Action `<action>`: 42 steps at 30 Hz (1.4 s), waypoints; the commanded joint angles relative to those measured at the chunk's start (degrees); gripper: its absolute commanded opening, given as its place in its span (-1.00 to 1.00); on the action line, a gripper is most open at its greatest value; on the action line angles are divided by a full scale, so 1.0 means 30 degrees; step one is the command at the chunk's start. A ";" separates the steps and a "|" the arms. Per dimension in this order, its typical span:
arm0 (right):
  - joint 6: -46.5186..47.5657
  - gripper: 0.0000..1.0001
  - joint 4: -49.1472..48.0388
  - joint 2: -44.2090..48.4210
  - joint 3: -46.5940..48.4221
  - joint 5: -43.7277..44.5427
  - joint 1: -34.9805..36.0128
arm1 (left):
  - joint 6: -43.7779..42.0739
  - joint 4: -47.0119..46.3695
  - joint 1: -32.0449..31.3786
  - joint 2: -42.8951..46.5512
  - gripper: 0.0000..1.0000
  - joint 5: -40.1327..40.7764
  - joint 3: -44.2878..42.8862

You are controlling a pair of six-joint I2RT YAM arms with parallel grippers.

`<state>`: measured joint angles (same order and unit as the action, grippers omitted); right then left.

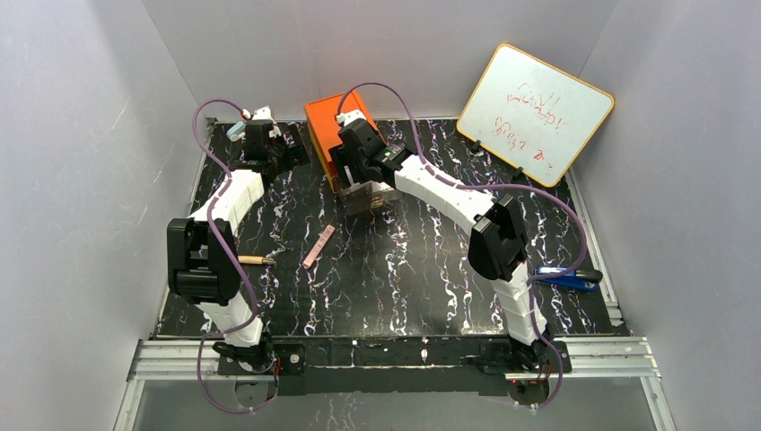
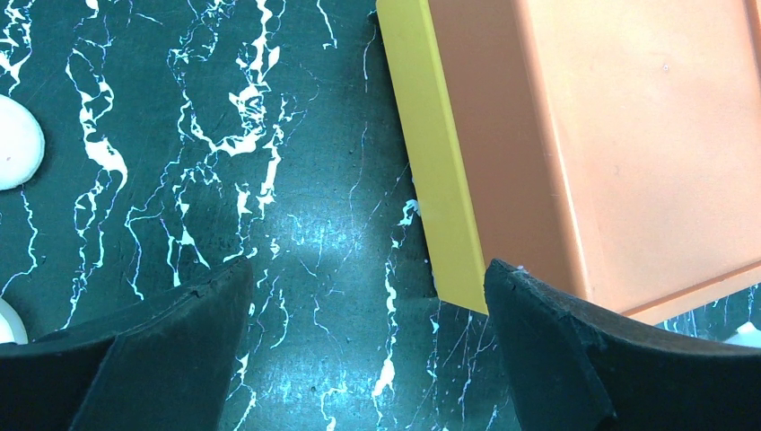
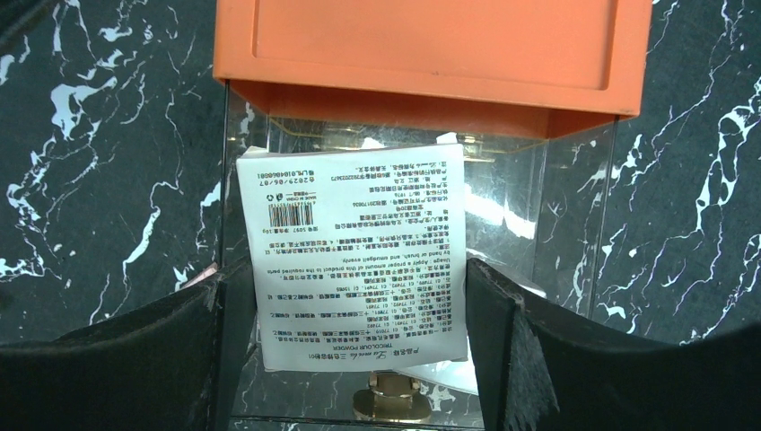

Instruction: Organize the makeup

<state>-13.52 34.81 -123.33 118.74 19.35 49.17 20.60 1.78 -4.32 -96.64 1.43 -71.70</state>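
Your left claw (image 2: 368, 269) hangs spread wide beside the orange box (image 2: 583, 135) — your right claw (image 3: 343, 274) grips a white printed box over a clear drawer.

The place looks like a robot test lab. Plain white walls (image 1: 90, 135) box in a black marble-look table (image 1: 404, 269). Two robot arms (image 1: 449, 193) are bolted to a metal rail (image 1: 395, 352) w/ purple cables (image 1: 529, 188). A whiteboard (image 1: 536, 112) w/ red scribbles leans behind & right of the right gripper (image 1: 366, 189).

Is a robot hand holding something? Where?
Left gripper: empty. Right gripper holds a white printed box by its sides, over the clear plastic drawer.
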 commanded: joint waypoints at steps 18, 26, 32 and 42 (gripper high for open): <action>0.0551 0.97 0.0350 -0.0959 0.2773 0.0236 0.0105 | 0.0047 -0.0096 0.0091 0.0192 0.97 -0.0184 -0.0212; 0.1069 0.97 0.0321 0.1185 0.1975 0.2325 -0.0026 | -0.0039 0.0034 0.0091 0.0188 0.97 -0.0115 -0.0257; 0.1070 0.97 -0.0144 0.5523 -0.2136 0.2322 -0.0014 | -0.0069 0.0080 0.0084 0.0305 0.97 -0.0065 -0.0271; -0.0712 0.97 -0.1343 1.1822 -1.2102 -0.2049 0.0349 | -0.0220 0.0620 0.0095 0.0449 0.97 0.0512 -0.0176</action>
<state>-12.95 34.24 -90.61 91.07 20.45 49.45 20.56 1.96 -4.32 -96.68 1.52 -71.70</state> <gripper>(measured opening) 0.985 0.984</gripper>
